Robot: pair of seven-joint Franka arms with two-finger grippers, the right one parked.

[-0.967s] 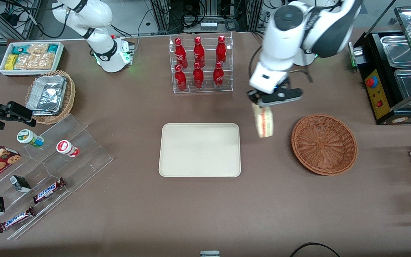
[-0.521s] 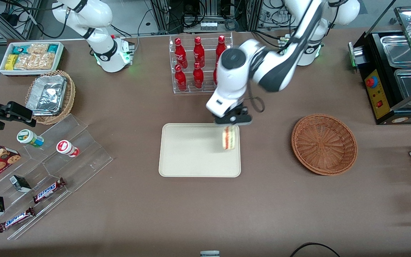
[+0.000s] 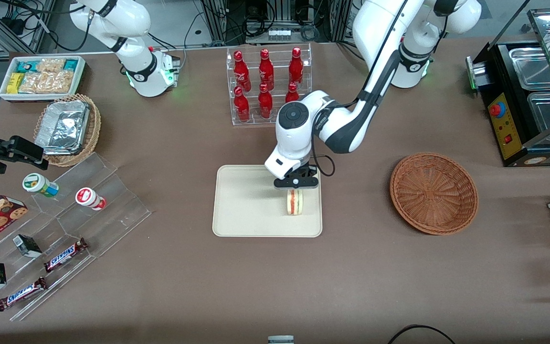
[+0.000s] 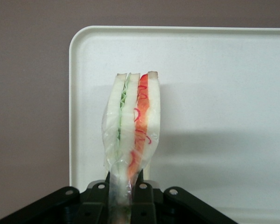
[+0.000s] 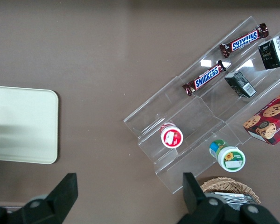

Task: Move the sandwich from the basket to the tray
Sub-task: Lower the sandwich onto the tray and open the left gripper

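My left gripper [image 3: 295, 187] hangs over the cream tray [image 3: 246, 205], near the edge closest to the basket, and is shut on the sandwich [image 3: 295, 202]. The wedge points down, its tip low over or touching the tray; which one I cannot tell. In the left wrist view the wrapped sandwich [image 4: 132, 126] shows green and red-orange layers, its end pinched between the black fingers [image 4: 142, 189], with the tray [image 4: 224, 84] beneath. The reddish-brown basket [image 3: 433, 192] sits empty toward the working arm's end of the table.
A clear rack of red bottles [image 3: 268, 86] stands just past the tray, close to the arm's elbow. A clear stepped display with snacks [image 3: 65, 234], a foil-filled tan basket [image 3: 67, 129] and a white snack bin [image 3: 42, 76] lie toward the parked arm's end. A black appliance [image 3: 528, 95] flanks the basket.
The gripper carried the sandwich from beside the basket across to the tray, then dropped lower over it. The arm reached out toward the tray.
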